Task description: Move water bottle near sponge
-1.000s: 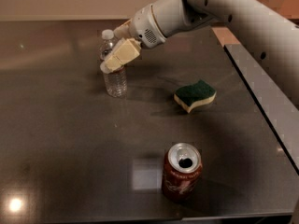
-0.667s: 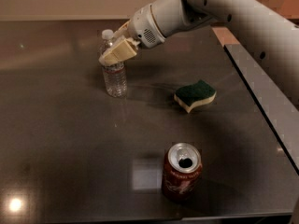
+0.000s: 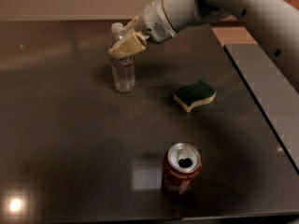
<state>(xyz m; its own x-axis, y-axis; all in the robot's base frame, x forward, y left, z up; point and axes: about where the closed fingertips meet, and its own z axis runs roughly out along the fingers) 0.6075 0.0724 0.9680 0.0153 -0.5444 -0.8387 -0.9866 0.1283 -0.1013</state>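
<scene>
Gripper (image 3: 125, 46) sat at the shoulder of the upright water bottle (image 3: 124, 73), grip state untellable; sponge (image 3: 195, 95) lay apart toward camera-right, slightly nearer.

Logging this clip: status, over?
Gripper shut around upper part of clear ribbed plastic water bottle. Green-topped yellow sponge apart from it. Red soda can in foreground, not between them.

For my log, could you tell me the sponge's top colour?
Dark green; the sponge shows best in the camera view. The gripper is at the water bottle.
</scene>
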